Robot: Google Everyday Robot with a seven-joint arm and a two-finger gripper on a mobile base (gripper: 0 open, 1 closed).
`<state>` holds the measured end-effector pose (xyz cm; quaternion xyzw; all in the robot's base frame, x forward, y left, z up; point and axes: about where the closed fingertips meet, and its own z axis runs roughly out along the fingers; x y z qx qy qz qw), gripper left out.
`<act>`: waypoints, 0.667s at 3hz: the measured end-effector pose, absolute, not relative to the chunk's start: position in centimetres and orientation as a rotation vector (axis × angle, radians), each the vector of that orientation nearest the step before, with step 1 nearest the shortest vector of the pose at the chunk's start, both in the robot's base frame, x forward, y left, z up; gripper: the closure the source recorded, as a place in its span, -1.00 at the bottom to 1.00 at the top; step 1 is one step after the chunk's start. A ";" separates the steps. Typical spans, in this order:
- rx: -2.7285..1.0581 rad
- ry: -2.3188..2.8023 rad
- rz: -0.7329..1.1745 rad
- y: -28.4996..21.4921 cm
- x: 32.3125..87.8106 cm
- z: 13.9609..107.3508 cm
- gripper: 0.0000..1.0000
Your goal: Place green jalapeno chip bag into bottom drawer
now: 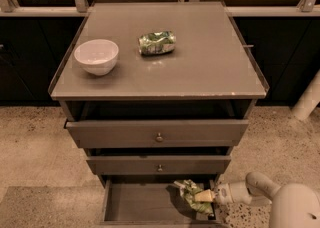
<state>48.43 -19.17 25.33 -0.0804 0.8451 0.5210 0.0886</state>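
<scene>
Reaching in low from the right on a white arm, with the claw pinched narrow on one end of the green jalapeno chip bag. Crumpled and light green. Hanging over the right half of the bottom drawer, close to its right wall and just below the front of the middle drawer. Cannot tell whether resting on the drawer floor or held just above it; dark shadow beneath and to the left. Pulled well out, with plain flat floor showing on the left side. Above, middle drawer and top drawer each slightly out, each with a small round knob at centre. On the desk: a white bowl near the left edge, and to its right, apart from it, a shiny rolled dark-green packet lying on its side. All around the cabinet, speckled floor.
</scene>
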 end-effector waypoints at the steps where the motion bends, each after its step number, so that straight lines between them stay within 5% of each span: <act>1: -0.201 2.543 1.544 -18.5 48.3 23.6 1.00; 2: -0.198 2.545 1.544 -18.4 48.3 23.4 0.67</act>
